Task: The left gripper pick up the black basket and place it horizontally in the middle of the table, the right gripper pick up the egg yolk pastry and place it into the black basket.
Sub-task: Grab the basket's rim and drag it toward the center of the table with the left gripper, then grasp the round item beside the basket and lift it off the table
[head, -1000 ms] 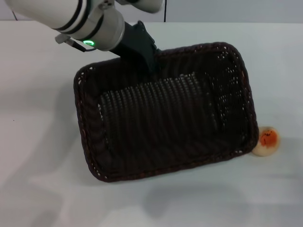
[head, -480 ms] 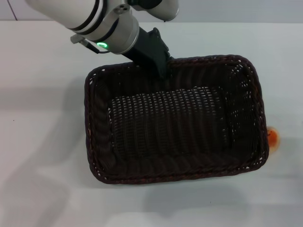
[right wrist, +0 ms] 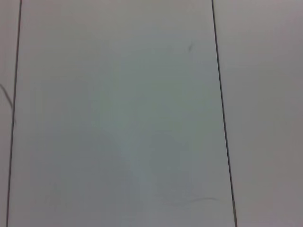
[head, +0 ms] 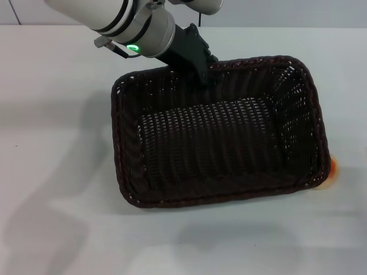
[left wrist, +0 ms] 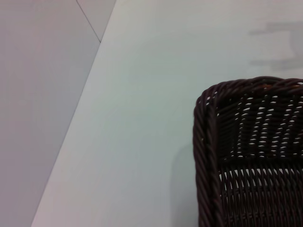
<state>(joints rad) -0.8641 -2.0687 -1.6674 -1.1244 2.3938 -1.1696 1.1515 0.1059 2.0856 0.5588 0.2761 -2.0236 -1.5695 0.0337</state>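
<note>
The black basket (head: pixel 218 137) is a large dark woven basket, held above the white table (head: pixel 57 143) with its long side nearly across the head view. My left gripper (head: pixel 203 74) is shut on the basket's far rim, its arm coming from the upper left. A corner of the basket shows in the left wrist view (left wrist: pixel 246 156). The egg yolk pastry (head: pixel 333 167) is almost hidden behind the basket's right near corner; only an orange sliver shows. My right gripper is out of view.
The table's far edge meets a grey wall at the top of the head view. The basket's shadow lies on the table below it. The right wrist view shows only grey panels with dark seams.
My left gripper has carried the basket to the right and turned it closer to level across the table. The basket now covers nearly all of the pastry.
</note>
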